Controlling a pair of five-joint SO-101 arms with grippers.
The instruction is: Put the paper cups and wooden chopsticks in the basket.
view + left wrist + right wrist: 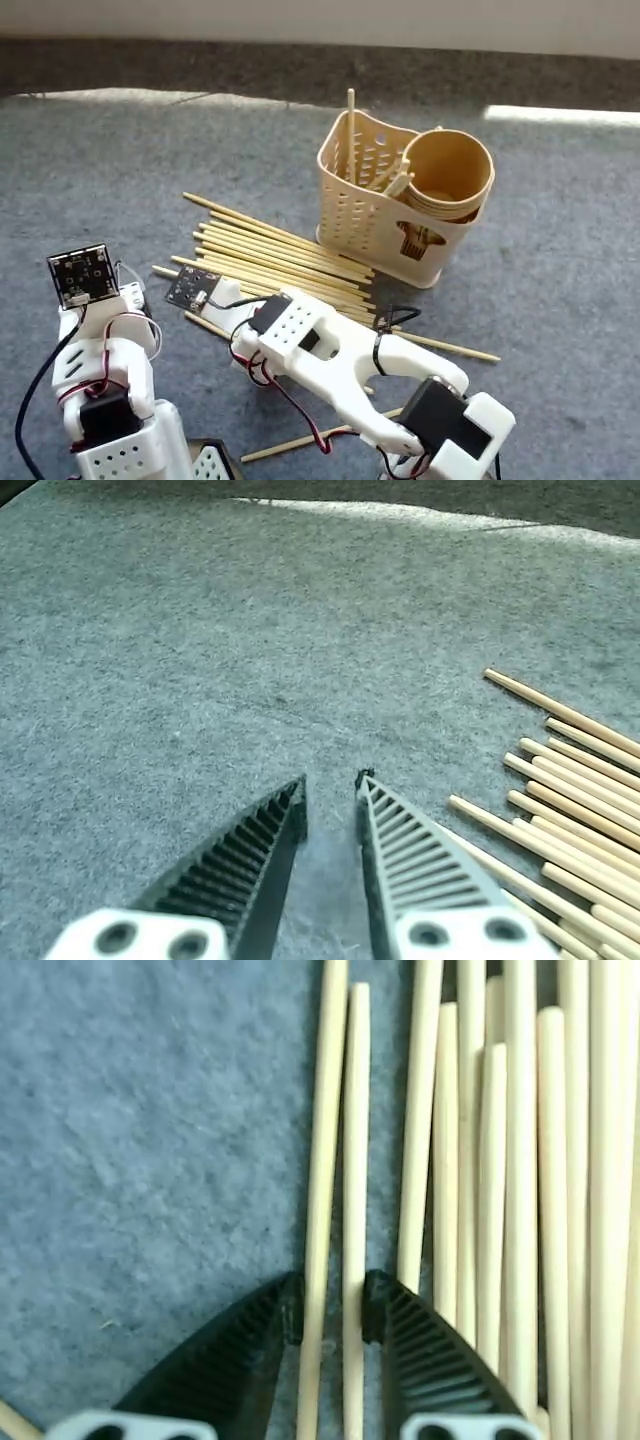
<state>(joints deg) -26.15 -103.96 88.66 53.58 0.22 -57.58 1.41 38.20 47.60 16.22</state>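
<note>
A cream plastic basket stands on the grey carpet with stacked paper cups in its right side and one chopstick upright in its left. Several wooden chopsticks lie in a fan on the carpet left of the basket. My right gripper is down on the near edge of this pile, open, with two chopsticks lying between its fingertips. My left gripper hovers over bare carpet, open a little with nothing in it, and the ends of the chopsticks lie off to one side.
The right arm stretches across the near part of the pile. Two loose chopsticks lie beside and under it. The left arm stands at the near left. A darker strip and a pale wall run along the far edge.
</note>
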